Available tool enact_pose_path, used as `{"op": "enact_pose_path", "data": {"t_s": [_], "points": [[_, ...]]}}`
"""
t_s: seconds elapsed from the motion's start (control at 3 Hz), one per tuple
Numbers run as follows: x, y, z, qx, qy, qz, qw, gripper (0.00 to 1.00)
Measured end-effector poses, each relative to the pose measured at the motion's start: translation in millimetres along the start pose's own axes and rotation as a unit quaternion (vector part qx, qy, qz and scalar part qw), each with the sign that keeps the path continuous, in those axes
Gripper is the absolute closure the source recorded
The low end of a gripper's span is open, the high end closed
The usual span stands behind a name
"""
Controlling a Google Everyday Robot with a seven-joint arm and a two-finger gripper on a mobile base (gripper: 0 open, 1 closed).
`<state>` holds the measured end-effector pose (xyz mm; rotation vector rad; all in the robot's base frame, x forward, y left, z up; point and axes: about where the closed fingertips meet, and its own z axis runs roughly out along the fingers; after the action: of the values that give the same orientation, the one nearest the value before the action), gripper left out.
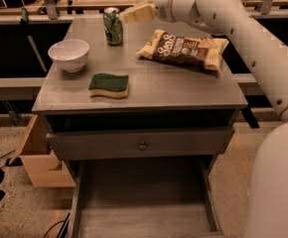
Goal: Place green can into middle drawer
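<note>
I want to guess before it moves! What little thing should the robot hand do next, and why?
Probably move sideways up to the green can. The gripper hangs beside the can's top, apparently not touching it; the can stands upright at the back of the cabinet top, and the middle drawer is open below.

Beside green can (113, 28) — hand (135, 13) close right, bowl (69, 54) left; middle drawer (144, 217) open.

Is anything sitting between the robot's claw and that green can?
Nothing visible does. The gripper hangs just right of the green can at the back of the cabinet top, with an open gap between them. The chip bag lies farther right, the white bowl and sponge nearer the front.
</note>
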<state>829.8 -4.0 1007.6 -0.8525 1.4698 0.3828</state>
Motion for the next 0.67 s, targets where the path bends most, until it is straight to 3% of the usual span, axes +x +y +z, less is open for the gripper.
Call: {"op": "enact_pose_path", "data": {"t_s": [0.67], "points": [[14,6,87,-0.023,0.01,0.049,0.9985,0.0]]}}
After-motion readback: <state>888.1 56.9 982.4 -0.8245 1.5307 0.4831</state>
